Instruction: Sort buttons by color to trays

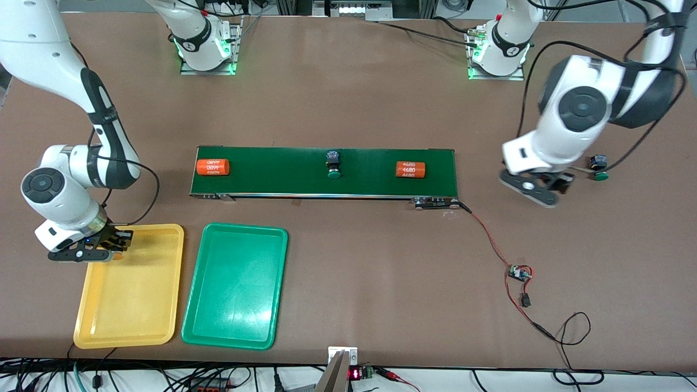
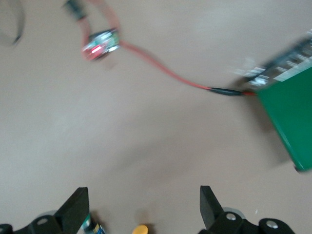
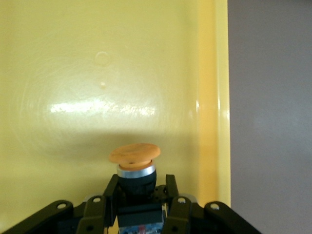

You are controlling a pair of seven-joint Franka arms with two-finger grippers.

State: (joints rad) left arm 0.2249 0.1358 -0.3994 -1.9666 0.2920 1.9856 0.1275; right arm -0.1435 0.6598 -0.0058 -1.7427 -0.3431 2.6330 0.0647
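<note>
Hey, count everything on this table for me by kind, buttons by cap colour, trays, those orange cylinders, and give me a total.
Green-capped buttons: 2
Orange-capped buttons: 2, one held by the right gripper
Orange cylinders: 2
Trays: 2, yellow and green
Conveyor belt: 1
Total: 9 clearly visible

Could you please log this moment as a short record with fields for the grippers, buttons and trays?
left gripper: open, over the bare table by the belt's end
right gripper: shut on orange button, over yellow tray
green button on belt: between two orange cylinders
green button off belt: on the table beside the left gripper
green tray: holds nothing, beside the yellow tray
</note>
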